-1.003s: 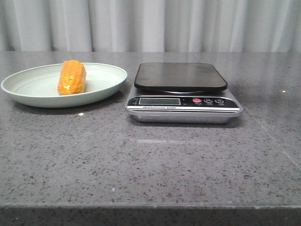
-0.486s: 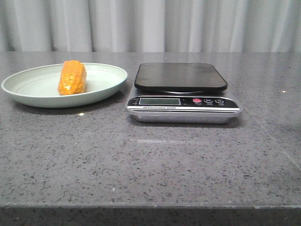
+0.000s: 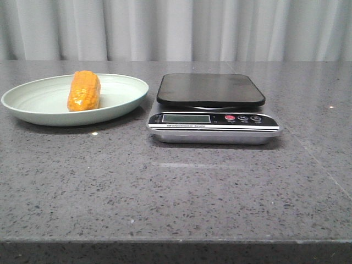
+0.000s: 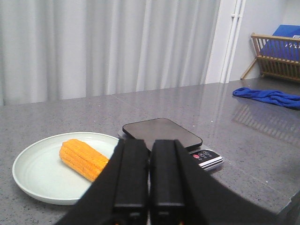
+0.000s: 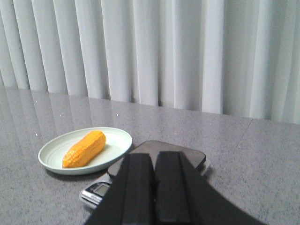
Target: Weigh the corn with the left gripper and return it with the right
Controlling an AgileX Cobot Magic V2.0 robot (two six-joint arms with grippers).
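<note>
1. A short orange-yellow corn cob (image 3: 84, 91) with rows of glossy kernels lies lengthwise in a shallow pale green plate (image 3: 33, 102) near the far left edge of the speckled grey stone table (image 3: 176, 192), seen from the front.
2. Just beside the plate, toward the middle of the table's far edge, stands a silver digital kitchen scale (image 3: 214, 127) with a black rounded weighing platform (image 3: 210, 89); nothing rests on the platform.
3. The scale's front panel carries a grey display (image 3: 187, 118) and a red button (image 3: 230, 117).
4. In its wrist view, the black left gripper (image 4: 150, 176) has its two thick fingers (image 4: 132, 176) pressed nearly together with only a thin slit between them, holding nothing; corn, plate and scale lie beyond it, well apart.
5. The black right gripper (image 5: 153, 187) likewise shows its fingers (image 5: 137, 187) closed side by side and empty, above the table short of the scale.
6. Pale pleated curtains (image 3: 176, 30) hang behind the table's far edge.
7. A blue cloth (image 4: 267, 97) lies on the table in the left wrist view.
</note>
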